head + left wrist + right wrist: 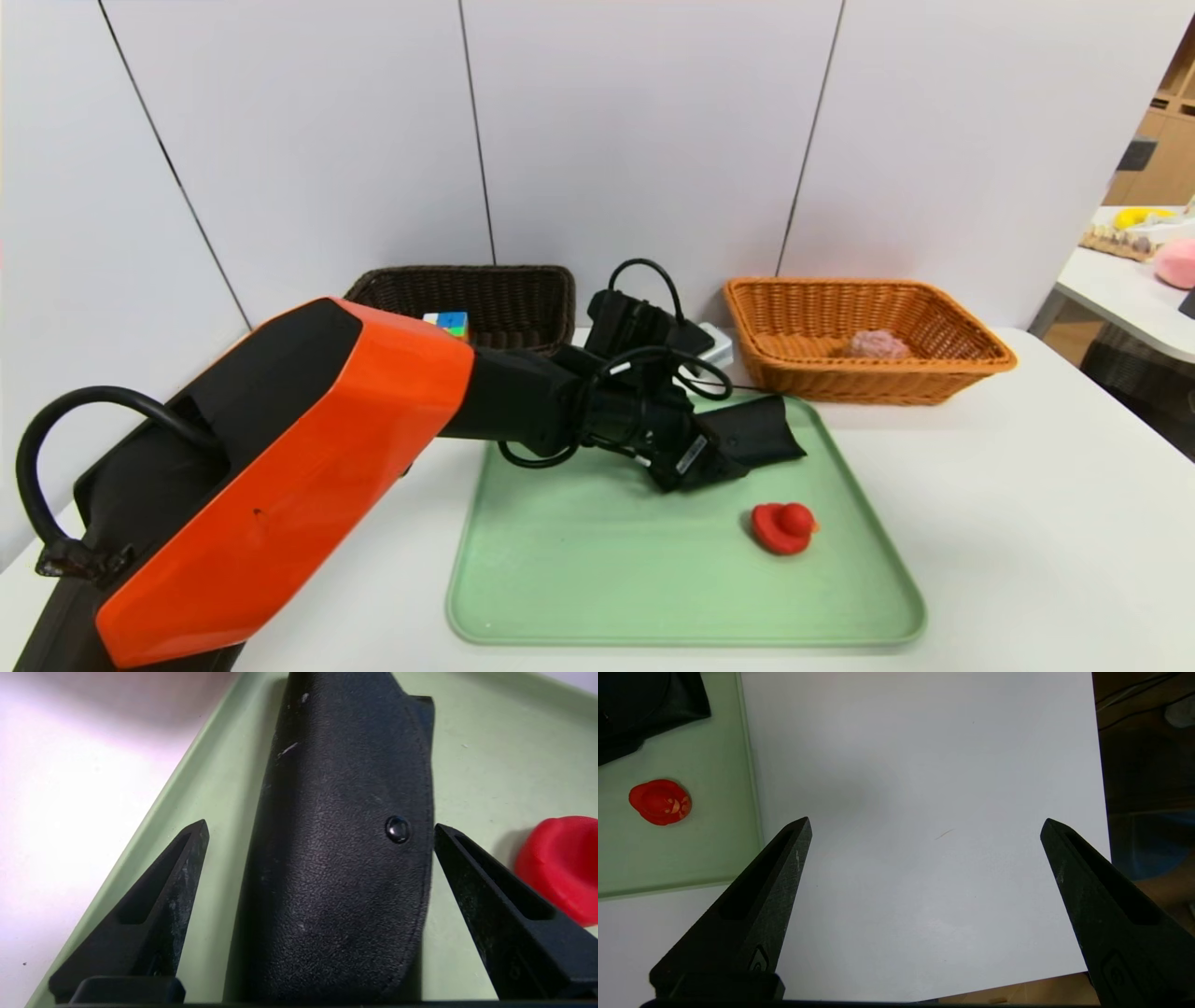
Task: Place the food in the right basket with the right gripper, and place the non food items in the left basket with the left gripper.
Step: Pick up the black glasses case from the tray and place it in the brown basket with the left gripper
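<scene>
A flat black glasses case (341, 858) lies at the back of the green tray (472, 751). My left gripper (321, 826) is open and low over it, one finger on each side; the finger by the flap edge is very close to it. In the head view the case (761, 425) sticks out past the left gripper (724, 462). The small red duck (784, 527) sits on the tray nearer the front. A puzzle cube (448, 323) lies in the dark brown left basket (523, 280). The bun (876, 344) rests in the orange-tan right basket (980, 350). My right gripper (924, 823) hangs open and empty over bare white table beside the tray.
A white power box (719, 347) with a black cable sits between the baskets. The table's front edge and corner (1099, 826) lie close to the right gripper. A second table (1120, 285) with clutter stands at the far right. Grey wall panels close off the back.
</scene>
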Controlling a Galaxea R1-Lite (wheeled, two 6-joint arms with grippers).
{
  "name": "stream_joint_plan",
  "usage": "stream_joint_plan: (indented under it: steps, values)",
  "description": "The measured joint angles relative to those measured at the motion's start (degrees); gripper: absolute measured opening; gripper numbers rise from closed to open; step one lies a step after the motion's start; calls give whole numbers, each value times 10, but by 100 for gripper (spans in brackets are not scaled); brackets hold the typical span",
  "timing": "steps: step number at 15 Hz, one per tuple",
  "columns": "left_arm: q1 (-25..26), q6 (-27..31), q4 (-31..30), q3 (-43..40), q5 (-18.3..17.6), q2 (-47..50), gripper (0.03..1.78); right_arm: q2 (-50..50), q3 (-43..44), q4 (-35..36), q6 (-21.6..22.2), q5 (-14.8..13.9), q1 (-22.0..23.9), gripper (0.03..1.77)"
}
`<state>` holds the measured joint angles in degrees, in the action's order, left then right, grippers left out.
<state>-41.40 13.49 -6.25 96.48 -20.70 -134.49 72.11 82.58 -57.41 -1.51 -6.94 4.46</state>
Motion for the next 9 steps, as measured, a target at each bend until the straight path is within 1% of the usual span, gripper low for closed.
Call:
stream_joint_plan:
  steps: [3, 4, 5, 7, 9]
  values:
    - [-1, -2, -2, 2, 1, -6, 169, 2, 0, 0, 0, 1, 0, 169]
    - [-1, -2, -2, 2, 1, -7, 155, 2, 0, 0, 0, 1, 0, 169]
    - [-1, -3, -2, 2, 1, -8, 137, 2, 0, 0, 0, 1, 0, 169]
    - [-1, -3, -2, 3, 1, -9, 110, 3, 0, 0, 0, 1, 0, 169]
    - [-2, -4, -2, 3, 0, -9, 93, 4, 0, 0, 0, 0, 0, 169]
